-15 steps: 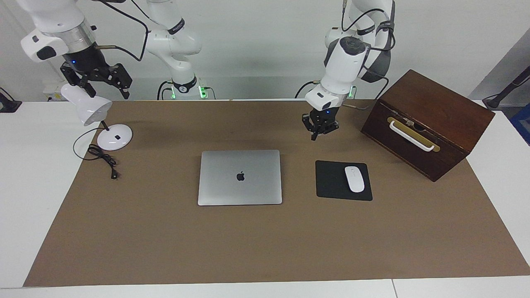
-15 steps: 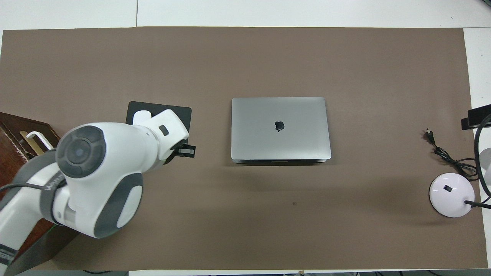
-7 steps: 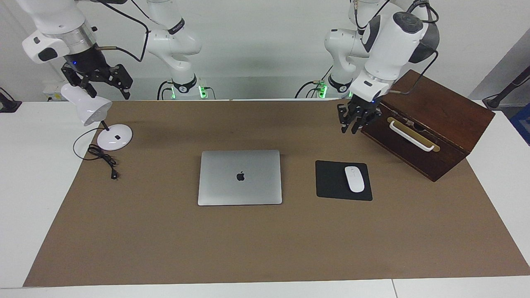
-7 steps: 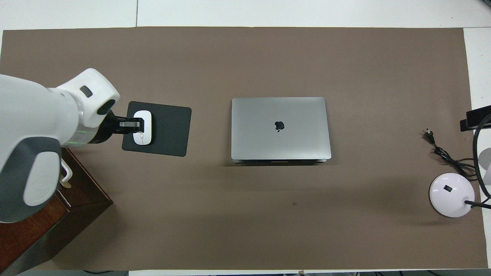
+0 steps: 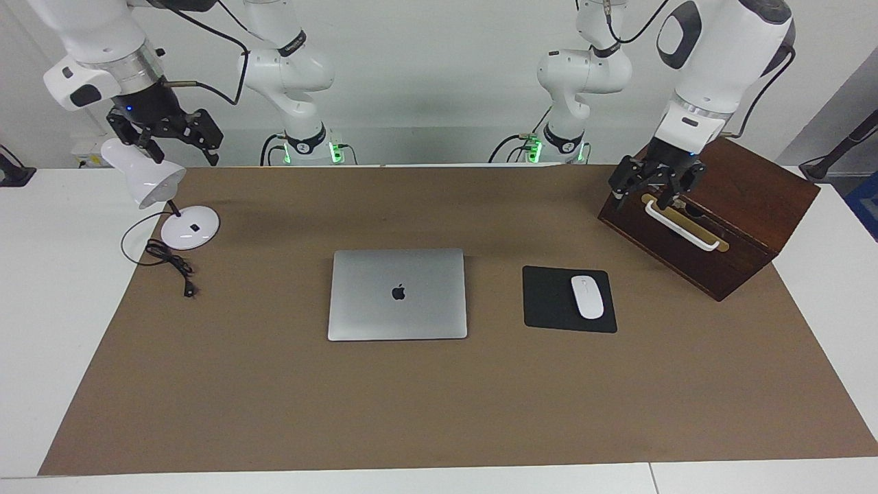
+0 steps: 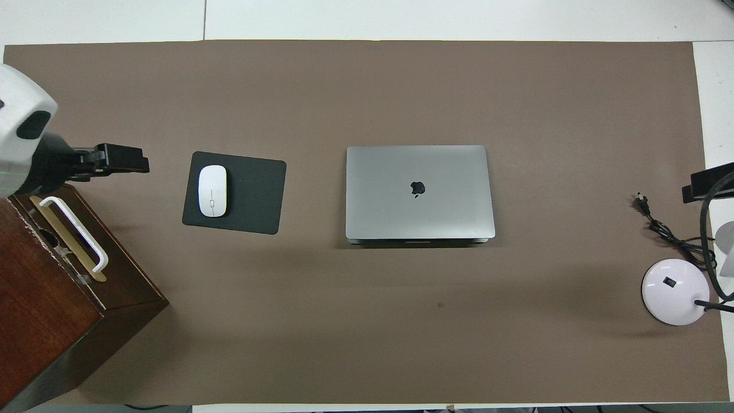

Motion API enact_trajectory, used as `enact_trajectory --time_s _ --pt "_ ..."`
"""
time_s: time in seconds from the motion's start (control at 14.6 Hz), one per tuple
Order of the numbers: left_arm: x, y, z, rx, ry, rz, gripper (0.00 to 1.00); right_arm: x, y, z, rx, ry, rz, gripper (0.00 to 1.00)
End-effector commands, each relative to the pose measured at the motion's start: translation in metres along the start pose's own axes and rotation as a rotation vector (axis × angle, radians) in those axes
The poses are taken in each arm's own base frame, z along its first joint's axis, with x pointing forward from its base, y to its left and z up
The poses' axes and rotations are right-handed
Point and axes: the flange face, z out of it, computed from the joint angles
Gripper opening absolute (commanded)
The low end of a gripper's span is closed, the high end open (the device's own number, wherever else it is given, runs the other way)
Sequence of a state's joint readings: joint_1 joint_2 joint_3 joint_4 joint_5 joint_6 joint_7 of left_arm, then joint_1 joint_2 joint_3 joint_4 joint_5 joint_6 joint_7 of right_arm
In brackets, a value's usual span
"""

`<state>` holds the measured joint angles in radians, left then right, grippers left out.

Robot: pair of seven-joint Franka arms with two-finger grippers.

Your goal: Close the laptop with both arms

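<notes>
The left gripper (image 5: 656,186) carries nothing; its fingers (image 5: 623,182) stand spread apart, hanging over the upper front edge of the wooden box (image 5: 741,199), just above the box's white handle (image 5: 682,225). One second ago this gripper hung over the mat between the laptop and the mouse pad; half a second ago it was above the mouse pad. It has therefore swung steadily away from the laptop toward the left arm's end of the table, and the arm has risen with it.

The right gripper (image 5: 171,130) also holds nothing, fingers splayed wide, poised over the head of the white desk lamp (image 5: 144,175) at the right arm's end of the table. Its position is nearly unchanged across the second; this arm waits.

The laptop (image 5: 398,293) lies at the middle of the brown table mat (image 5: 439,412). Its lid is flat down on the base, apple logo uppermost, and has not moved. The overhead view shows only a thin seam along the edge nearer to the robots. The black mouse pad (image 5: 552,298) with the white mouse (image 5: 587,296) lies beside it, toward the left arm's end, undisturbed. The lamp's black cord (image 5: 168,264) lies on the mat near the lamp base.

Assessment: the laptop reads as closed, and both grippers are well apart from it. The left arm's retreat indicates a return to rest; the task appears complete, with no further contact required.
</notes>
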<state>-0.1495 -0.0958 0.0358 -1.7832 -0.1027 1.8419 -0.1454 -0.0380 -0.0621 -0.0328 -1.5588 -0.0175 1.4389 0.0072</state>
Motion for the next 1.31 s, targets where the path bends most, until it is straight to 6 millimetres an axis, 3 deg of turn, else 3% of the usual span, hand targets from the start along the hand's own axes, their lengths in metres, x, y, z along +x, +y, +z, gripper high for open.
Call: enact_trajectory --time_s 0.0,0.27,0.55,1.24 --pt "0.017 -0.023 -0.015 0.026 -0.008 -0.031 1.00 -0.009 0.004 0.002 -0.007 0.019 -0.021 1.00" --pt "0.029 -0.045 -0.029 0.041 -0.044 -0.070 1.00 -0.010 0.004 0.004 -0.003 0.021 -0.021 1.00" --pt "0.039 -0.051 -0.047 0.047 -0.093 -0.083 1.00 -0.010 0.004 0.005 -0.003 0.022 -0.021 1.00" --pt "0.030 -0.037 -0.029 0.048 -0.168 -0.060 1.00 -0.010 0.004 0.006 -0.003 0.022 -0.021 1.00"
